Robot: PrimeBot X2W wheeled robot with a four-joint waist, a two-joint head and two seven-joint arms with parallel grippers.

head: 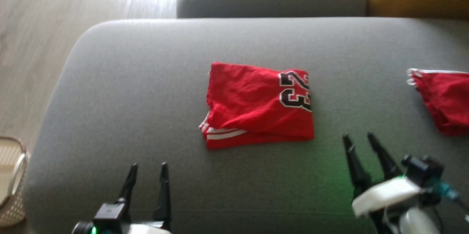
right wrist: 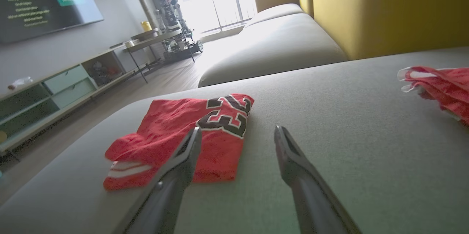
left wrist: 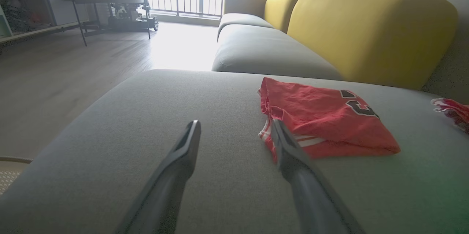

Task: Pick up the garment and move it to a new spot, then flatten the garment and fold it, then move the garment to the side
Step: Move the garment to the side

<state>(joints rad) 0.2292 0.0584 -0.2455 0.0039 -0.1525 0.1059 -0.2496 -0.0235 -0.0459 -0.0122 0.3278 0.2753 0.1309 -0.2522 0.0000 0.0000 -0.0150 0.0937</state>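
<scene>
The red jersey (head: 258,106), folded into a wrinkled rectangle with white stripes, lies in the middle of the grey fabric sofa seat (head: 128,98). The left gripper (head: 149,166) and the right gripper (head: 357,136) stand wide and empty.

The garment (head: 258,106) lies on the seat cushion (head: 146,80), ahead and right of the left claw (head: 149,166), ahead and left of the right claw (head: 357,136). A 2nd garment (head: 443,98) lies right of that claw.
</scene>
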